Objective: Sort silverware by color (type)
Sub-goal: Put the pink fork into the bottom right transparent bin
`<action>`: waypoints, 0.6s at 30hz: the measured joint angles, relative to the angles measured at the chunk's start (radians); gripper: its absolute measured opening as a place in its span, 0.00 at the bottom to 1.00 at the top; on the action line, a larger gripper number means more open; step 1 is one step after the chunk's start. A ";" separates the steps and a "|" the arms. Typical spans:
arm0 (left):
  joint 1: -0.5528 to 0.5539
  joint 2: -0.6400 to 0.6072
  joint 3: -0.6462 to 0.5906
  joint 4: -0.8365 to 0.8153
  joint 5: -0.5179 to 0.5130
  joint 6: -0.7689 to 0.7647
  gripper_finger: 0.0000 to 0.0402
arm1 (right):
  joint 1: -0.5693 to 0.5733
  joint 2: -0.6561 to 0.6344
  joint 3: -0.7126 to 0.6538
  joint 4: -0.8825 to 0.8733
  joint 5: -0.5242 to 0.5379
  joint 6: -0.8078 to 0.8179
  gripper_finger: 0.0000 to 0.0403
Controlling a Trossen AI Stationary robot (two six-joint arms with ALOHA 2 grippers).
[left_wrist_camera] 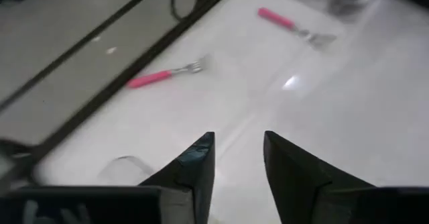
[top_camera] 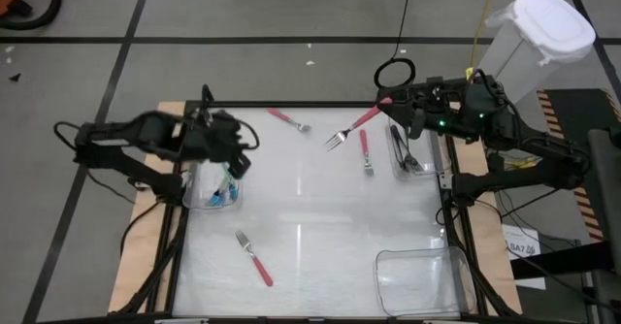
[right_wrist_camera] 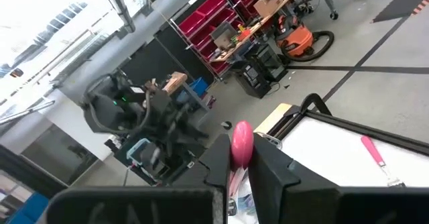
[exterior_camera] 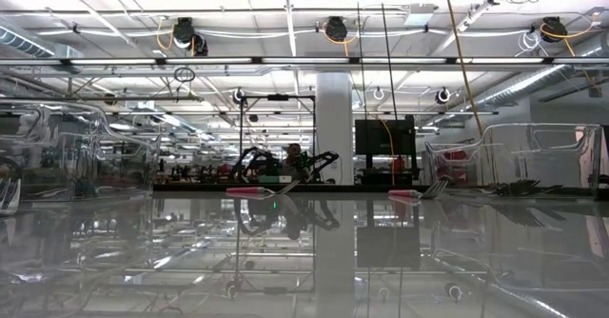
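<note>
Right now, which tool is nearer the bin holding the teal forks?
Left. The left tool hangs right above that bin at the table's left edge; the right tool, gripping a pink fork, sits across the table.

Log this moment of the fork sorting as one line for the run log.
left gripper: open, empty, above left bin | right gripper: shut on pink fork, lifted near black-fork bin | three pink forks loose on table

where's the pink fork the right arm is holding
In the high view, the pink fork hangs from the right gripper over the table's far right, tines pointing down-left, beside the black-fork bin.
</note>
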 joint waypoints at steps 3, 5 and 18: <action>-0.029 -0.084 -0.197 0.207 0.030 -0.002 0.29 | 0.000 0.004 0.000 -0.003 0.000 0.020 0.07; -0.046 -0.137 -0.306 0.319 0.053 -0.005 0.27 | 0.000 0.009 0.000 -0.013 0.000 0.040 0.07; -0.122 -0.501 -0.630 0.484 0.083 0.047 0.24 | 0.040 0.057 0.000 -0.062 0.000 0.133 0.07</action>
